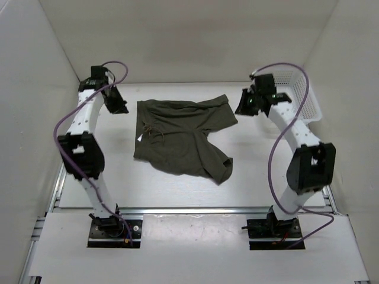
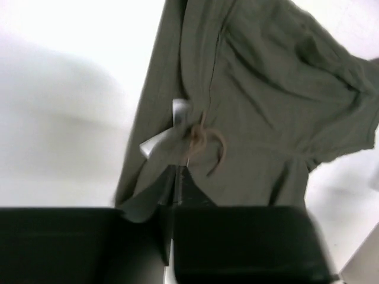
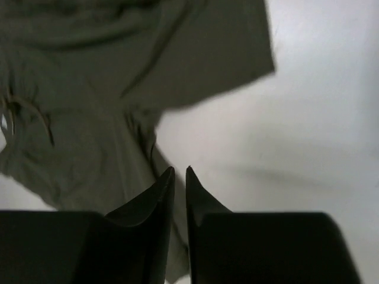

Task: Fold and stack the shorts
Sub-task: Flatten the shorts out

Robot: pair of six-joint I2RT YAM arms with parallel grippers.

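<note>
One pair of shorts [image 1: 180,137] lies spread on the tabletop [image 1: 249,171], basket [image 1: 299,94] to its right. Both my grippers, left [image 2: 172,207] and right [image 3: 179,177], flank it, jaws nearly together, empty, poised for folding.

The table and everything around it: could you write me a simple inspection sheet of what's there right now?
Surface: white table, bare apart from the cloth and basket.
Job's things: dark olive shorts lie spread flat, unfolded, waist toward the left arm, the near leg's hem rumpled; a white tag and thin drawstring show at the waist.
Clutter: a white mesh basket at the far right corner; contents not visible.
Grippers: left gripper beside the waist, right gripper beside the far leg; both sets of fingers nearly together, holding nothing.
Cables: a purple cable loops along each arm, clear of the cloth.
Surroundings: plain white walls on three sides.
</note>
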